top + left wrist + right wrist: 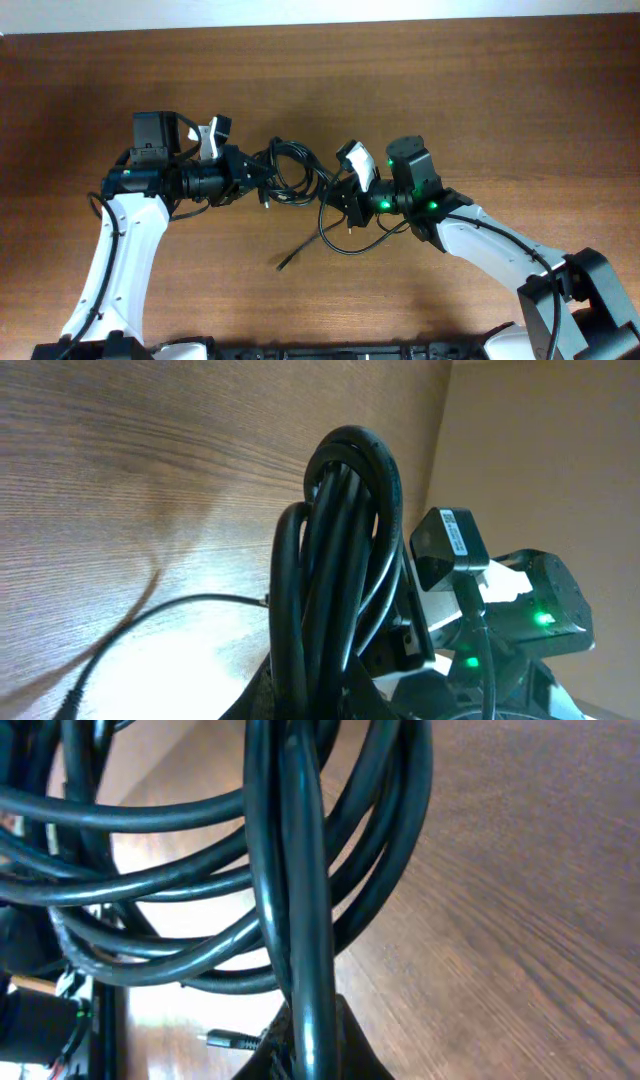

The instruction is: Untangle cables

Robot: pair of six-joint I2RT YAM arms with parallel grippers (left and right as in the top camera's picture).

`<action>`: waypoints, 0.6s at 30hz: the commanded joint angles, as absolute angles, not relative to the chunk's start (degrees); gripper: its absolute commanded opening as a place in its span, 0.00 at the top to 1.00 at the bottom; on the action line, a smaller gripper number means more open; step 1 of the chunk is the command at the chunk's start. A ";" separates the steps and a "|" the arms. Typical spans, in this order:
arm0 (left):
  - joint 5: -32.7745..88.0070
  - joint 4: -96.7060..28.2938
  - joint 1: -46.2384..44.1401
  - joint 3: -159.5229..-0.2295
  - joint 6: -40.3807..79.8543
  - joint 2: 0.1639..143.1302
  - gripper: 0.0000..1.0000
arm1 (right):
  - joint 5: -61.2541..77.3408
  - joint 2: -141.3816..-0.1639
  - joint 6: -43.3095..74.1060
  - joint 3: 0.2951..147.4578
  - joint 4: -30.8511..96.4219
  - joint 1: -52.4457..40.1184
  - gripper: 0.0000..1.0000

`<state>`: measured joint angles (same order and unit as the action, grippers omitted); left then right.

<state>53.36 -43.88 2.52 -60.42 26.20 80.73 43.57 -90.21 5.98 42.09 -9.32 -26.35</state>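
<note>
The cables (292, 172) are a black tangle of loops held up between my two grippers at the table's middle. My left gripper (262, 178) is shut on a bundle of strands (335, 560) at the tangle's left side. My right gripper (338, 192) is shut on strands (300, 920) at its right side. One loop hangs below the right gripper (345, 240), and a loose end (290, 260) trails on the table. A small plug tip (225, 1040) shows in the right wrist view. The knot's inner crossings are hidden.
The brown wooden table (480, 90) stretches around the arms. The right arm's body with green lights (520, 620) stands close behind the tangle in the left wrist view. The table's far edge meets a pale wall (300, 10).
</note>
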 commanded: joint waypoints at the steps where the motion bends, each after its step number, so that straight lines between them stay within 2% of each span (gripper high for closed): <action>1: 48.10 -43.62 2.76 -60.99 21.63 79.79 1.00 | 47.92 -88.47 8.03 42.09 -8.67 -26.17 0.96; 4: 42.11 -43.48 2.76 -60.99 16.95 79.79 1.00 | 53.82 -86.17 9.56 42.09 -7.81 -26.17 0.96; 11: 41.52 -40.03 1.41 -60.99 11.86 79.79 1.00 | 67.20 -84.47 22.06 42.24 -10.31 -26.20 0.96; 14: 40.42 -37.98 -2.50 -60.99 11.86 79.79 1.00 | 71.64 -84.47 29.82 42.24 -17.28 -26.20 0.96; 18: 30.24 -37.32 -10.09 -60.99 11.86 79.79 1.00 | 70.72 -84.47 40.01 42.24 -28.93 -26.17 0.96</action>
<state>39.57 -37.63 -4.84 -60.42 13.02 80.68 66.96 -85.84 31.55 41.76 -24.14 -25.93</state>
